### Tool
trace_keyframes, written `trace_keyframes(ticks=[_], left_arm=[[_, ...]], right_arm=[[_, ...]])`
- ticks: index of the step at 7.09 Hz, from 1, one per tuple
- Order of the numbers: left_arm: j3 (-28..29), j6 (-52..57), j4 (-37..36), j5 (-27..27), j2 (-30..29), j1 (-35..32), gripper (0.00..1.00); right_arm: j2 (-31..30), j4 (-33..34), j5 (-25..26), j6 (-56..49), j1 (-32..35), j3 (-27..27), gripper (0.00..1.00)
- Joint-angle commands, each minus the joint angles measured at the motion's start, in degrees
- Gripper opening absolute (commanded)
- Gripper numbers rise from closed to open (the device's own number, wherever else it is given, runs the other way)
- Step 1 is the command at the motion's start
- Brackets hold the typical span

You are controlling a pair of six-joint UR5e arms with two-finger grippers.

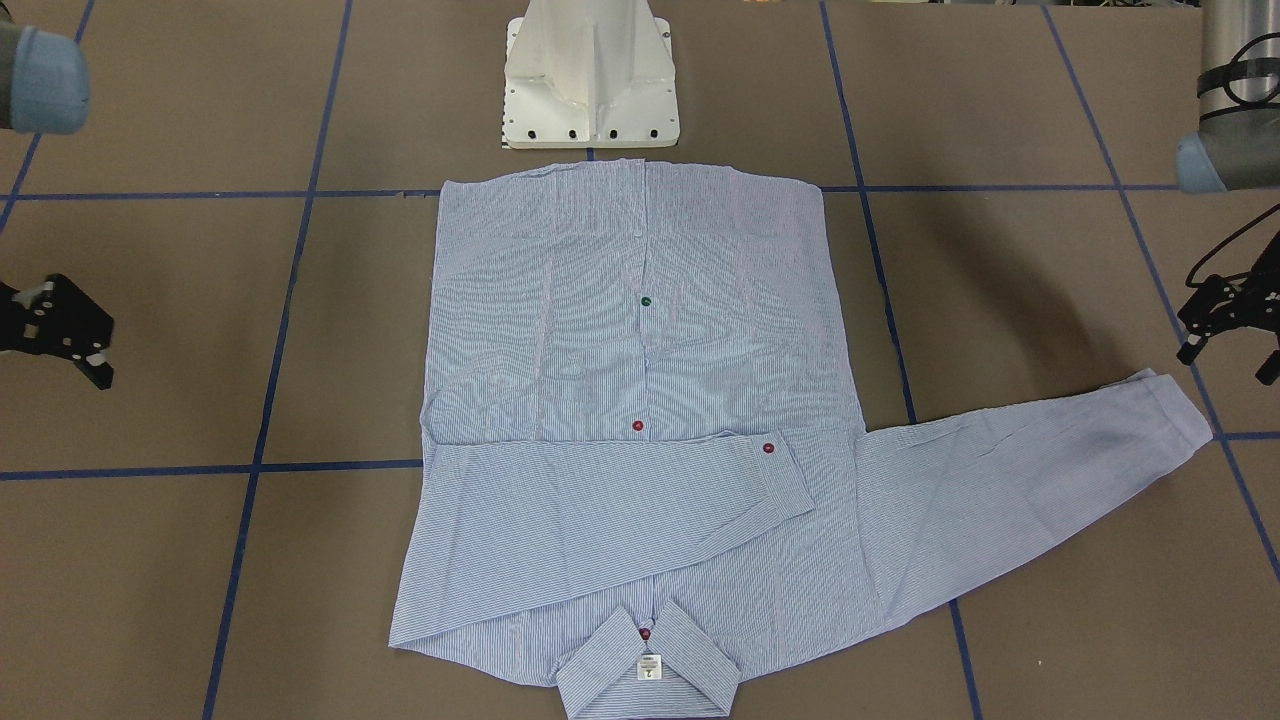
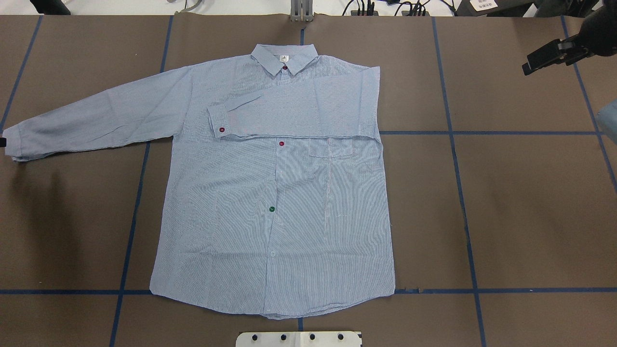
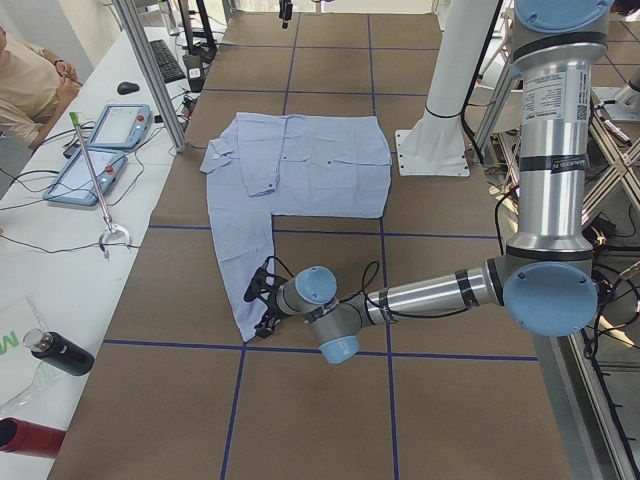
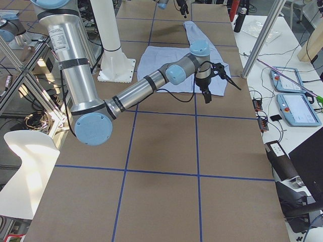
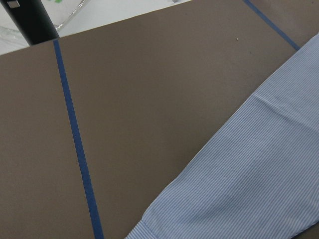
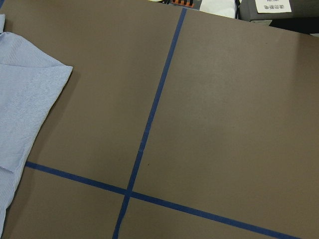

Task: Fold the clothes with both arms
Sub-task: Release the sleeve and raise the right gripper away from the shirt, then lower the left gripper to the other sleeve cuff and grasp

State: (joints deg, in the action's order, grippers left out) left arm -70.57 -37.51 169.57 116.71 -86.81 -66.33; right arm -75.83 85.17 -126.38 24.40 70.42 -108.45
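The shirt (image 2: pixel 270 202) lies flat and face up in the middle of the brown table (image 2: pixel 530 193), collar at the top of the overhead frame and hem at the bottom, near the white pedestal base (image 1: pixel 590 80). One sleeve (image 2: pixel 289 113) is already folded across the chest, its cuff with the red button resting just left of the placket. The other sleeve (image 2: pixel 96 120) stretches out to the left edge of that frame, so I judge the job only begun: that sleeve and the body folds are left. My left gripper (image 1: pixel 1230 362) hangs close to the outstretched cuff, jaws apart and holding nothing. My right gripper (image 4: pixel 204 93) is off by the shirt's folded side, clear of the cloth, its jaws spread and empty too.
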Motion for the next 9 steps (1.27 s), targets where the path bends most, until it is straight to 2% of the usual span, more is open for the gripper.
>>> trace_keyframes(ticks=[1,4,5,9], left_arm=[[3.2,-2.8,3.2,-4.3,0.2,4.0,1.0],[3.2,-3.8,3.1,-4.4,0.2,5.6,0.77],[3.2,-3.8,3.1,-4.3,0.0,5.9,0.65],[4.0,-3.9,3.1,-4.4,-0.8,7.2,0.64]], right_arm=[[-1.2,-0.4,-0.4,-0.1,0.8,-1.1,1.0],[-1.2,-0.4,-0.3,-0.1,0.8,-1.7,1.0],[-1.2,-0.5,0.0,-0.1,0.8,-1.7,1.0],[-1.2,-0.4,0.3,0.0,0.7,-1.9,1.0]])
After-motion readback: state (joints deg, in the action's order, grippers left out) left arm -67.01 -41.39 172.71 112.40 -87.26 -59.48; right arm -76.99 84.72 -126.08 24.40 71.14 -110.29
